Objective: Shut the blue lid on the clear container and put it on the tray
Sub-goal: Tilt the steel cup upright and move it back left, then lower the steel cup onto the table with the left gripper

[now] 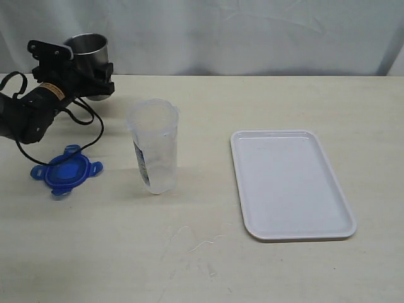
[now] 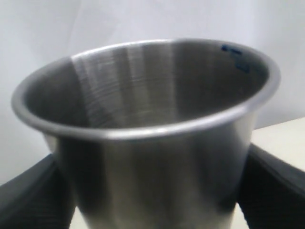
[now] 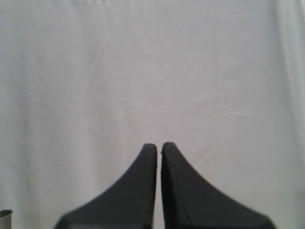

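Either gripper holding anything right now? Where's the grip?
Left gripper holds the metal cup, fingers pressed on opposite sides of its lower wall. Right gripper is shut on nothing.

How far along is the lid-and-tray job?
Done: nothing. The blue lid lies on the table, off the open clear container; the tray is bare. In hand: the left gripper clasps the metal cup. Left: close lid, move container to tray.
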`<state>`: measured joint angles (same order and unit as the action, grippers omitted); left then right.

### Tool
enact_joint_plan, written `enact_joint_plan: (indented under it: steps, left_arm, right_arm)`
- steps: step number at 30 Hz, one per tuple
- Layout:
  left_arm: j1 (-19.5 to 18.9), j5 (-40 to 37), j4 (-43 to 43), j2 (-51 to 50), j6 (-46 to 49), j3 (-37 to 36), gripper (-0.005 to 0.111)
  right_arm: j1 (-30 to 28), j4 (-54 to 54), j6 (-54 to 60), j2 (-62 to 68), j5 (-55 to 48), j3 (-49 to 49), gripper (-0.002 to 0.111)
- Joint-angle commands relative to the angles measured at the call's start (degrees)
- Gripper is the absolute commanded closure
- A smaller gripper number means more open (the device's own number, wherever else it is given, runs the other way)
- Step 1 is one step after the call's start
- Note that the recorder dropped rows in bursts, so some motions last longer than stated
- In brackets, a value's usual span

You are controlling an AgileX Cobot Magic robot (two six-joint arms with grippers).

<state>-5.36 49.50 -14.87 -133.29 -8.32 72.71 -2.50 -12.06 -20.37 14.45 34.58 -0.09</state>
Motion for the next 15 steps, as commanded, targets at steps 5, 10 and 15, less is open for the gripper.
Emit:
enact_joint_plan:
  steps: [5, 10, 15]
  left_arm:
    - [-1.7, 7.8, -1.0, -4.0, -3.1, 0.9, 0.107]
    - [-1.8, 7.0, -1.2, -4.1, -0.7, 0.9, 0.107]
    - [-2.1, 6.8, -2.3, -4.5, -0.7, 0.9, 0.107]
  right_arm:
    - [0.0, -0.4, 0.0, 0.2, -0.4, 0.1, 0.104]
    - [0.0, -0.4, 0.0, 0.2, -0.4, 0.1, 0.104]
    - [0.0, -0.4, 0.0, 0.2, -0.4, 0.1, 0.104]
